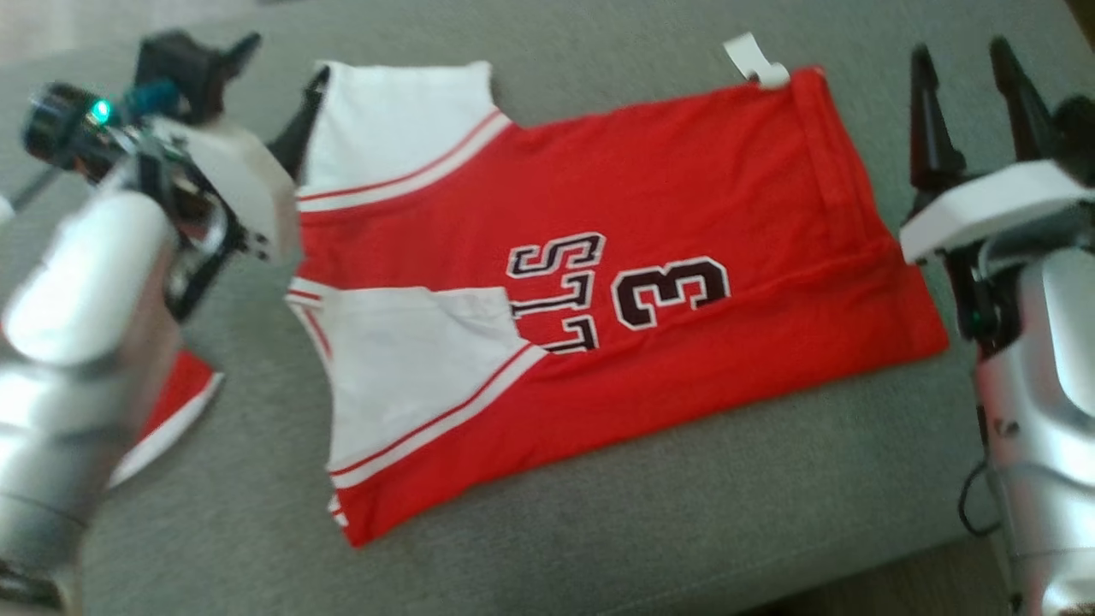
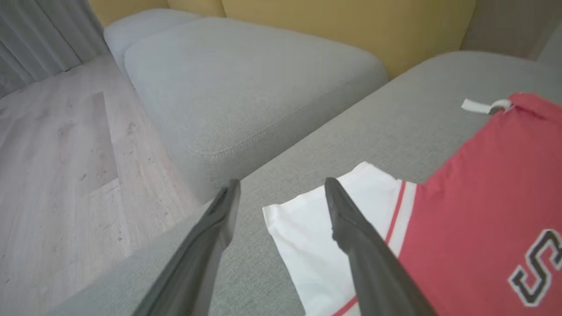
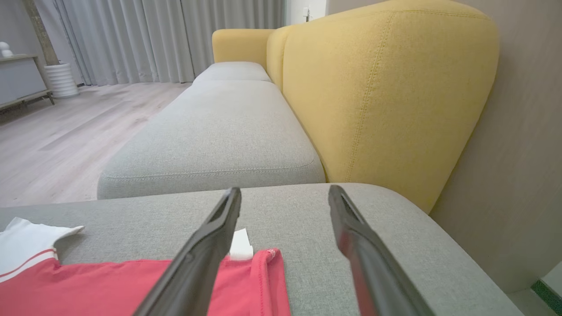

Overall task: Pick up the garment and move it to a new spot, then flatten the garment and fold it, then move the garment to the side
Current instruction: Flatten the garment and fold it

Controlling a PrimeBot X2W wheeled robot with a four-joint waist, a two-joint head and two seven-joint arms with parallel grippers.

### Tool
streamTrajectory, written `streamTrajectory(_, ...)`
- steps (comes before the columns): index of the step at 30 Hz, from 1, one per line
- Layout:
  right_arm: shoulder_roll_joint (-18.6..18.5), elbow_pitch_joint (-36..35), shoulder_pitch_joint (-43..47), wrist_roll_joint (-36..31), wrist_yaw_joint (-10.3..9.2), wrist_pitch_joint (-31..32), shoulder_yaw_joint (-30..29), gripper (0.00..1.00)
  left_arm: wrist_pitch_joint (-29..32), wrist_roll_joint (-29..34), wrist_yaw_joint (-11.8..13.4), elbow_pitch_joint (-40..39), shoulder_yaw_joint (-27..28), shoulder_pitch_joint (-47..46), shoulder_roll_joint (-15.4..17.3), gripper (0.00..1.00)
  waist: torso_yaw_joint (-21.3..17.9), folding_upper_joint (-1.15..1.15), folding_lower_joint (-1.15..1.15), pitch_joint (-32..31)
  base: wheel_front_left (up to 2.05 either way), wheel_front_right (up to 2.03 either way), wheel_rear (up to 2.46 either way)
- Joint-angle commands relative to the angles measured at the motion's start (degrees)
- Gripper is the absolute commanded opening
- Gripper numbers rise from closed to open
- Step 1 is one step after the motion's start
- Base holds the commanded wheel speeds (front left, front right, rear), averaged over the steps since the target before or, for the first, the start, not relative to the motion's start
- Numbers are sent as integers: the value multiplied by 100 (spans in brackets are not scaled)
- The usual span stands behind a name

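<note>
The garment (image 1: pixel 650 282) is a red jersey with white sleeves and a black "3". It lies flat across the grey sofa cushion (image 1: pixel 599 513), its lower part folded up over itself. A white tag (image 1: pixel 753 60) sticks out at its far hem. My left gripper (image 1: pixel 265 90) hovers open at the garment's left edge, above the far white sleeve (image 2: pixel 316 228); in the left wrist view the left gripper (image 2: pixel 283 182) holds nothing. My right gripper (image 1: pixel 962 51) stands open just right of the red hem (image 3: pixel 263 281); in the right wrist view the right gripper (image 3: pixel 285 191) is empty too.
A red-and-white piece of cloth (image 1: pixel 171 402) shows behind my left forearm. A second grey seat cushion (image 3: pixel 219 136) and the yellow backrest (image 3: pixel 377 96) lie beyond. Wooden floor (image 2: pixel 57 166) drops off past the cushion's edge, and a wall (image 3: pixel 518 175) stands close on the right.
</note>
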Motion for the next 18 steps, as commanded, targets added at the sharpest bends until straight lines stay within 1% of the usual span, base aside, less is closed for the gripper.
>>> streamTrajectory(1,45,-182,-231,-53,42,-53,153,100,148,-146,-9,-20,-78,-457,421,100,-301,0,-2,352,0,0,0)
streamTrajectory(5,92,-131,-447,-55,42,-126,291,100,513,-615,-10,335,-734,-996,798,100,-460,0,-2,589,0,0,0)
streamTrajectory(9,135,-93,-577,-36,42,-190,383,100,638,-979,-10,592,-1222,-1332,1010,100,-580,0,-2,768,0,0,0)
streamTrajectory(12,159,-58,-652,-20,42,-230,433,100,597,-1180,-10,758,-1492,-1526,1104,100,-651,0,-2,874,0,0,0)
streamTrajectory(18,161,-39,-807,-3,42,-263,500,100,605,-1635,-10,1152,-1930,-1948,1113,100,-746,0,-2,1097,0,0,0)
